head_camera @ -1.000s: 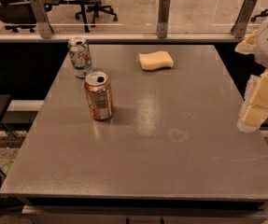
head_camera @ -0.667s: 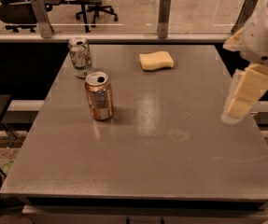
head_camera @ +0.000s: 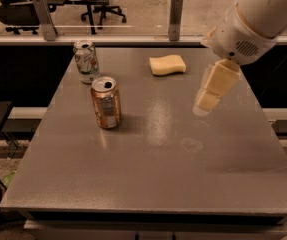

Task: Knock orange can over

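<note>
The orange can (head_camera: 106, 103) stands upright on the grey table (head_camera: 153, 164), left of the middle, with a shiny copper body, a pale label patch and a silver top. My gripper (head_camera: 209, 95) hangs from the white arm at the right, above the table's right half. It is well to the right of the orange can and apart from it.
A white-and-green can (head_camera: 86, 61) stands upright behind the orange can, near the table's far left. A yellow sponge (head_camera: 167, 64) lies at the far middle. A railing with posts runs behind the table, office chairs beyond it.
My arm and gripper have moved left from the table's right edge, in over the table toward the orange can. Both cans and the sponge have not moved.
</note>
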Controlling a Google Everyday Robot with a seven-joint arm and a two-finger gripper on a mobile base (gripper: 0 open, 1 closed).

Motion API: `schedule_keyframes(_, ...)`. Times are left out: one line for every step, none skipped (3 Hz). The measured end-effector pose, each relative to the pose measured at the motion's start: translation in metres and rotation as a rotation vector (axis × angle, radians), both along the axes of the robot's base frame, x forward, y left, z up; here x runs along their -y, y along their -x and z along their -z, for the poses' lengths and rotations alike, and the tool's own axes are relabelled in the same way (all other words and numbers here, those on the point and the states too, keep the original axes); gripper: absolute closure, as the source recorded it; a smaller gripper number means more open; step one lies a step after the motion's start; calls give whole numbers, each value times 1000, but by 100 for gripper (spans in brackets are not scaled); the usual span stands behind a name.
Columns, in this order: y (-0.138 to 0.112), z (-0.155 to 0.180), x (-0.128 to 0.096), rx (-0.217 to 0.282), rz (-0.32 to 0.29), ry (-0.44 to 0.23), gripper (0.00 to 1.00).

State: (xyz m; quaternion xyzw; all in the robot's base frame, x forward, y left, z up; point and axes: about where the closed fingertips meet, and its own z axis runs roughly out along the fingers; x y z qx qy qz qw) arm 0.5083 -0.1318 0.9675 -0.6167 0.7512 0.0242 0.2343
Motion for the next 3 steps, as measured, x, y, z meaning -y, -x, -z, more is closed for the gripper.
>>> schedule_keyframes(-20, 4, -32, 21, -27, -59, 0)
schedule_keyframes(-37, 10, -64, 35, -51, -124, 0)
schedule_keyframes(-45, 22, -101, 31, -102, -170, 0)
